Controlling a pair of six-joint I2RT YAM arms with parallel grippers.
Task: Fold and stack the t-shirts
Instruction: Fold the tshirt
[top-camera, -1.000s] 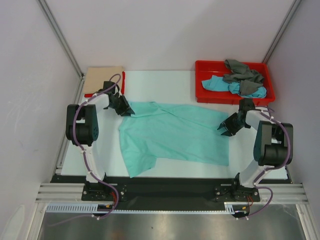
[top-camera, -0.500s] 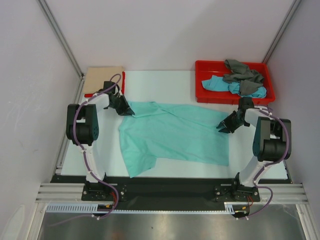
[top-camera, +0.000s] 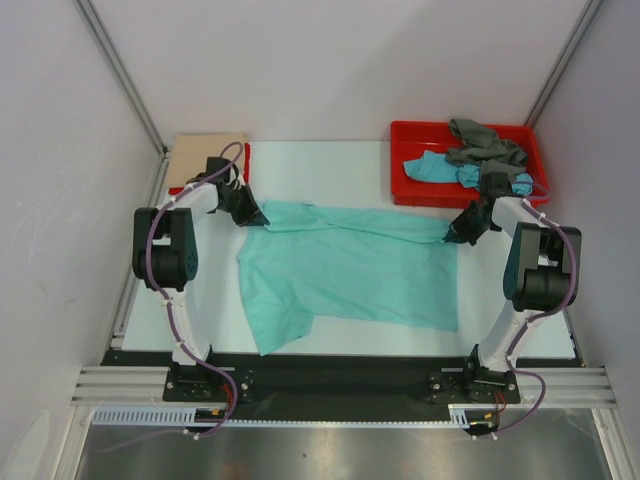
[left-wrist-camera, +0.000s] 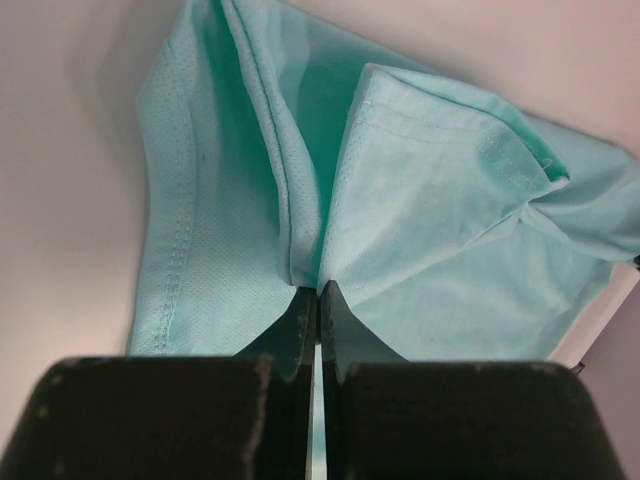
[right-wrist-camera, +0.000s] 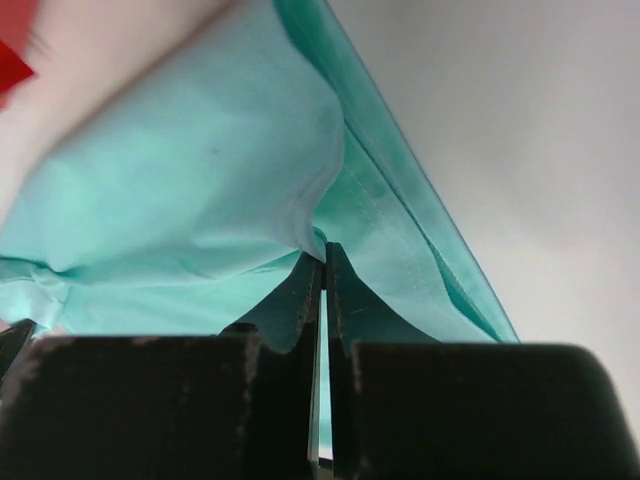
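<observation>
Notes: mint-green t-shirt (top-camera: 350, 275) lies spread across the desk (top-camera: 330, 165). Far corners are pinched, left gripper (top-camera: 250, 215) and right gripper (top-camera: 462, 230) both clamped on cloth. Judgement: raise evenly, edge taut, bring toward near hem together; a lopsided pull would skew the fold.

Top cam: the left gripper (top-camera: 256, 221) and right gripper (top-camera: 454, 237) sat right over the far corners of the soft mint-green cloth t-shirt (top-camera: 350, 265), so the clamped bits were buried under them. In both wrist views that shirt ran off the frame edges. The folded beige cloth t-shirt (top-camera: 205, 160) hid nearly all of a red cloth piece (top-camera: 246, 162) underneath, with only a thin strip showing. In the rigid red plastic tray (top-camera: 408, 140), the crumpled grey cloth t-shirt (top-camera: 485, 150) covered part of the turquoise-blue cloth t-shirt (top-camera: 432, 168). The right wrist cam's corner had a red blur (right-wrist-camera: 12, 50), which was the edge of the tray.
</observation>
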